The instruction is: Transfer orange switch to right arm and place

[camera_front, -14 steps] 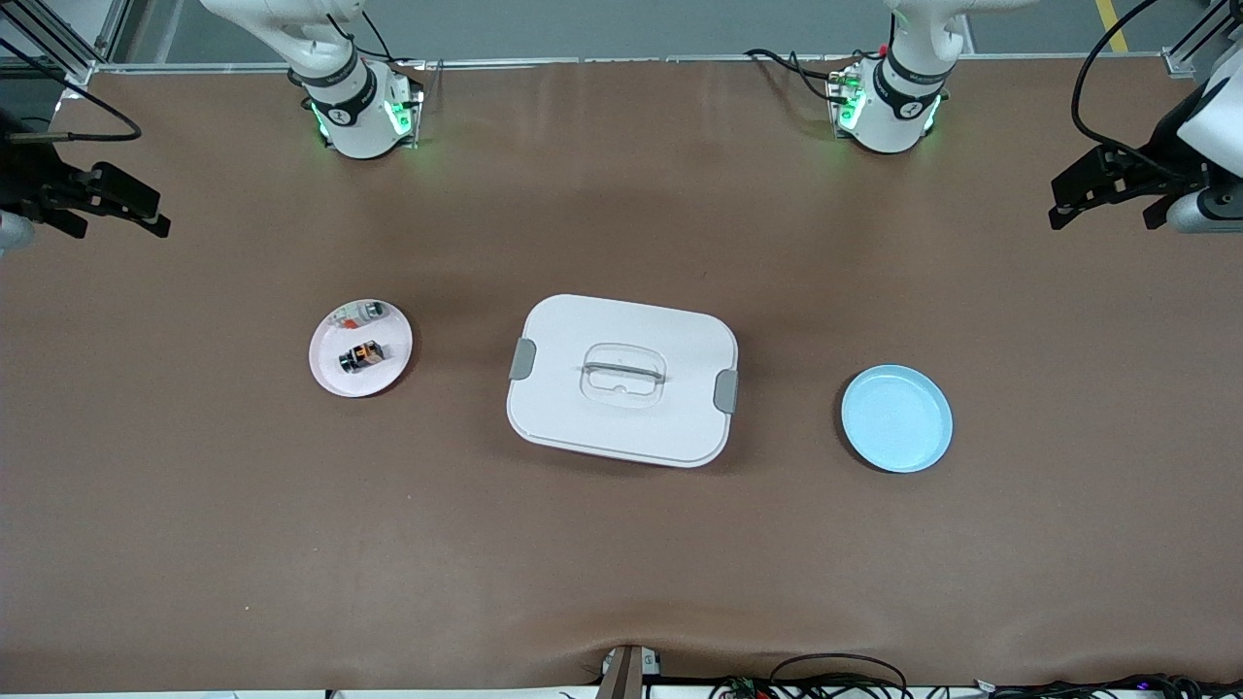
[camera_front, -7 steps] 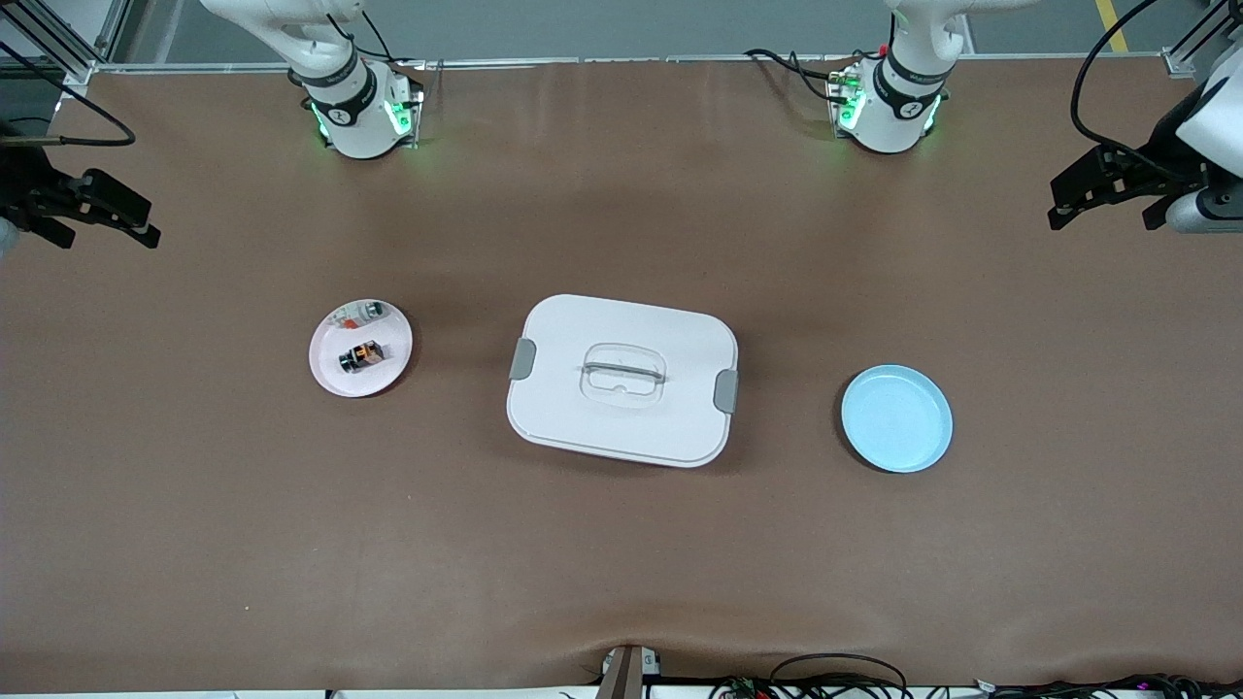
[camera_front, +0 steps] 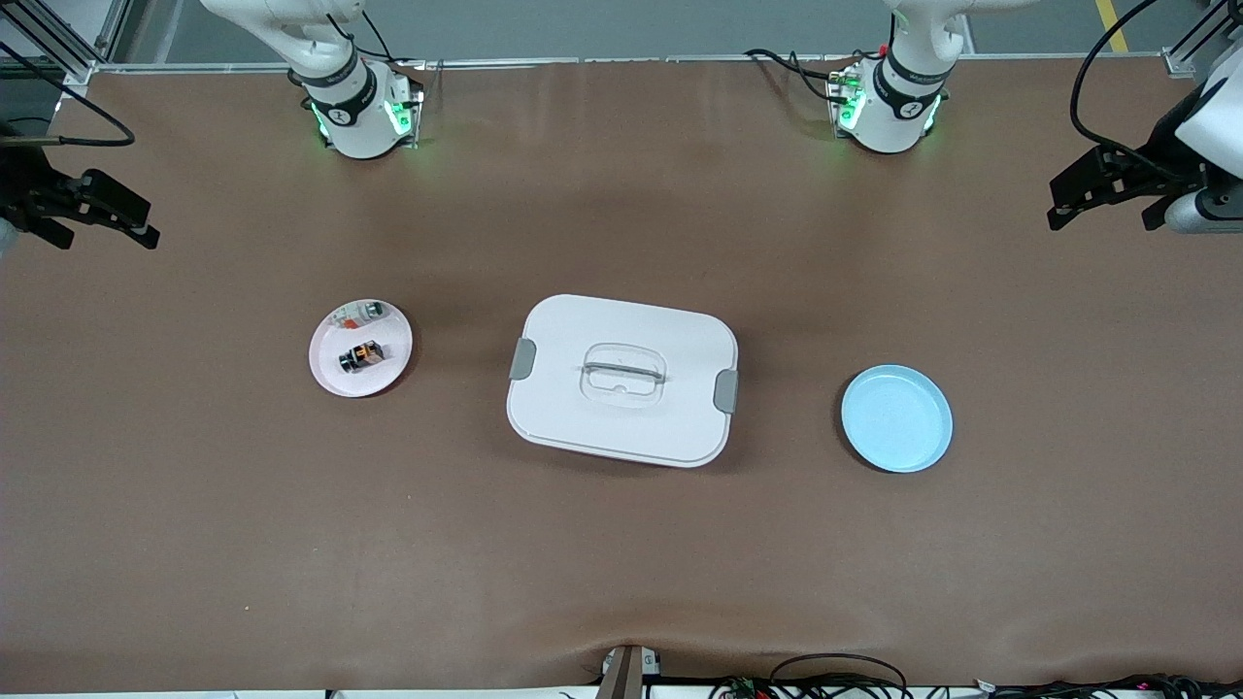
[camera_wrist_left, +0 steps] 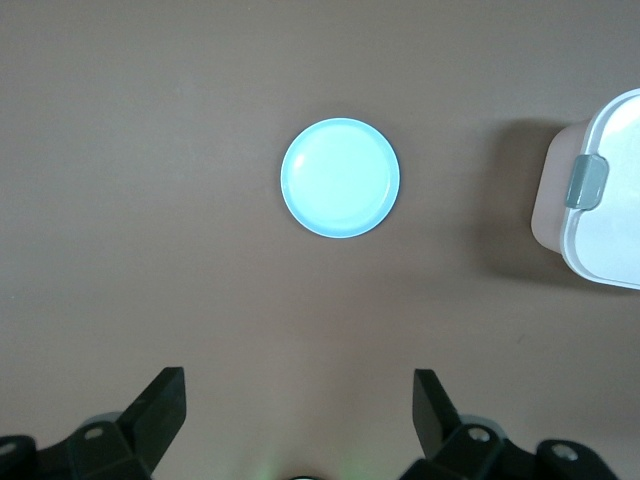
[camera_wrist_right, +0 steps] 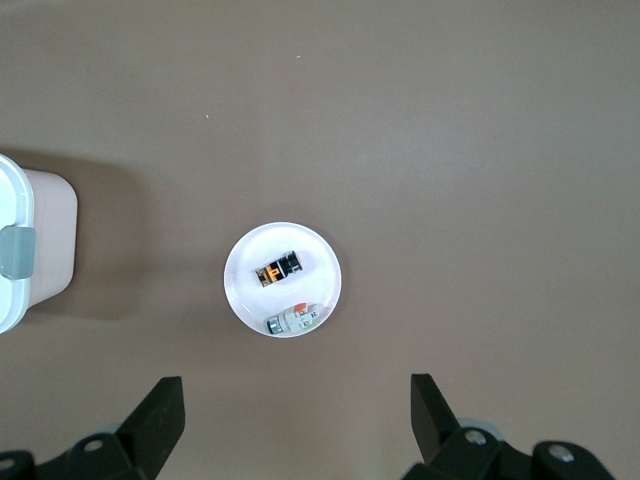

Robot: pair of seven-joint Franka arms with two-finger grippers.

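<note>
Tabletop in brown carries three things in a row across its middle. At the centre sits a white lidded storage box with grey side latches and a recessed clear handle. Toward the right arm's end, at roughly nine o'clock from the box, lies a small pale pink plate. On it rests the orange switch, a tiny black block with an orange-brown face, lying on its side near the plate's middle. Just beside it on the same plate, at about twelve o'clock from it and farther from the front camera, lies a pale whitish part with orange and green bits. Toward the left arm's end, at about three o'clock from the box, lies a light blue plate, well apart from the box.

Right gripper hangs in the air over the tabletop's edge at the right arm's end, its fingers spread wide and holding nothing; its wrist view looks straight down on the pink plate. Left gripper hangs over the edge at the left arm's end, its fingers likewise released and empty, its wrist view looking down on the blue plate.
</note>
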